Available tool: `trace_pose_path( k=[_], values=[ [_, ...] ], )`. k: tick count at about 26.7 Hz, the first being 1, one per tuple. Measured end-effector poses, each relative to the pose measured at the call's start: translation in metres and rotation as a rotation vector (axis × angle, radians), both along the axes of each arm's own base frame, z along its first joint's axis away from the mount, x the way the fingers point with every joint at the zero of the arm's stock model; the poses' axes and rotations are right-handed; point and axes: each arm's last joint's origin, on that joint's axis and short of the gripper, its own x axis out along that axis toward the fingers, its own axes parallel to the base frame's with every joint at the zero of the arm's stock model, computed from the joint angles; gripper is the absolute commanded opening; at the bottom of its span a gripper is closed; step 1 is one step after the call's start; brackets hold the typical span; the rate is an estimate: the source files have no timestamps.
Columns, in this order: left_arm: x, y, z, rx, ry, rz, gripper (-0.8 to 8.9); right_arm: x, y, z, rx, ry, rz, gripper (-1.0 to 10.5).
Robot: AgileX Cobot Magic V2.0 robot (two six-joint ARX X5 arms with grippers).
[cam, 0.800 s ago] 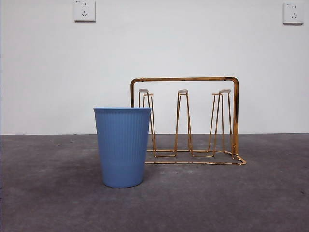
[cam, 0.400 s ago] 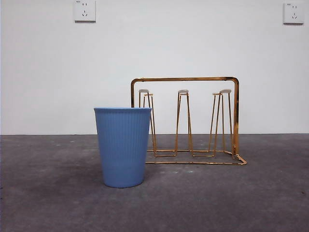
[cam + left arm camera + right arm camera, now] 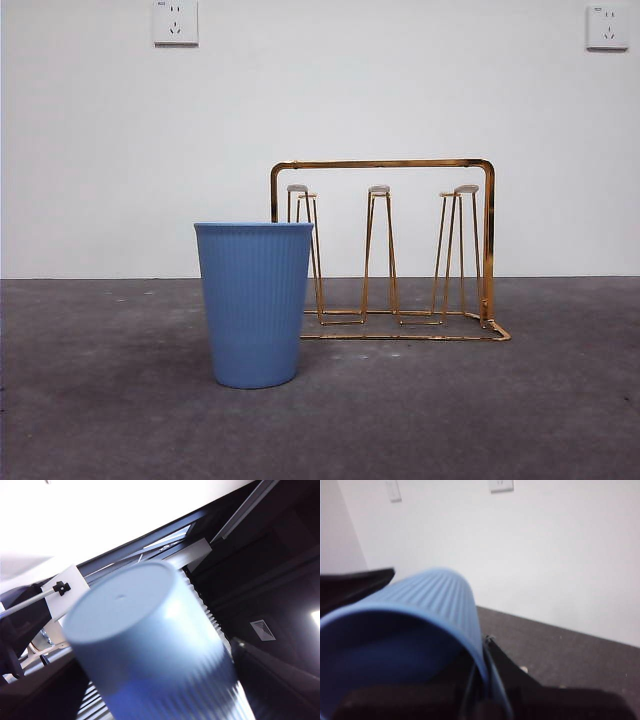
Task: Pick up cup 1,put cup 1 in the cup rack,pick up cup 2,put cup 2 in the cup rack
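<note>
In the front view a blue ribbed cup stands upright on the dark table, in front of the left end of the gold wire cup rack, whose pegs are bare. No arm shows in that view. In the left wrist view my left gripper is closing on a blue ribbed cup, base pointing away, with ceiling structure behind it. In the right wrist view my right gripper is shut on a blue ribbed cup, its mouth towards the camera, above the table.
A white wall with two sockets stands behind the table. The rack stands right of centre, towards the back. The right wrist view shows the same wall and dark table surface.
</note>
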Motion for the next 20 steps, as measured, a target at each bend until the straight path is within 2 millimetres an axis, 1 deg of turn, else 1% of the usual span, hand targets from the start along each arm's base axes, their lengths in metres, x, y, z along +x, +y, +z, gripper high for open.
trace_pose_path(
  k=[2, 4, 10, 12, 14, 16, 19, 20],
  values=[
    [0.0005, 0.0002, -0.0003, 0.001, 0.002, 0.004, 2.46, -0.0002, -0.0001, -0.0026, -0.023, 0.017, 0.002, -0.1],
    [0.0008, 0.0001, -0.0006, 0.002, 0.006, 0.003, 2.16, -0.0005, -0.0002, -0.0040, -0.038, 0.025, 0.003, 0.0],
    [0.0009, -0.0002, -0.0012, 0.009, 0.007, -0.005, 2.10, -0.0009, -0.0005, -0.0053, -0.057, 0.027, 0.004, 0.0],
    [0.0012, 0.0001, -0.0014, 0.014, 0.003, -0.013, 1.54, -0.0012, -0.0008, -0.0055, -0.061, 0.028, 0.004, 0.0],
    [0.0013, 0.0003, -0.0014, 0.018, 0.000, -0.018, 0.62, -0.0013, -0.0008, -0.0058, -0.064, 0.030, 0.004, 0.1],
    [0.0013, 0.0003, -0.0015, 0.020, -0.003, -0.018, 0.00, -0.0015, -0.0010, -0.0059, -0.066, 0.030, 0.004, 0.1],
    [0.0014, 0.0000, -0.0020, 0.030, -0.008, -0.018, -0.08, -0.0019, -0.0013, -0.0066, -0.073, 0.035, 0.004, 0.3],
    [0.0014, -0.0001, -0.0022, 0.034, -0.011, -0.016, -0.08, -0.0023, -0.0016, -0.0067, -0.075, 0.037, 0.004, 0.8]
  ],
)
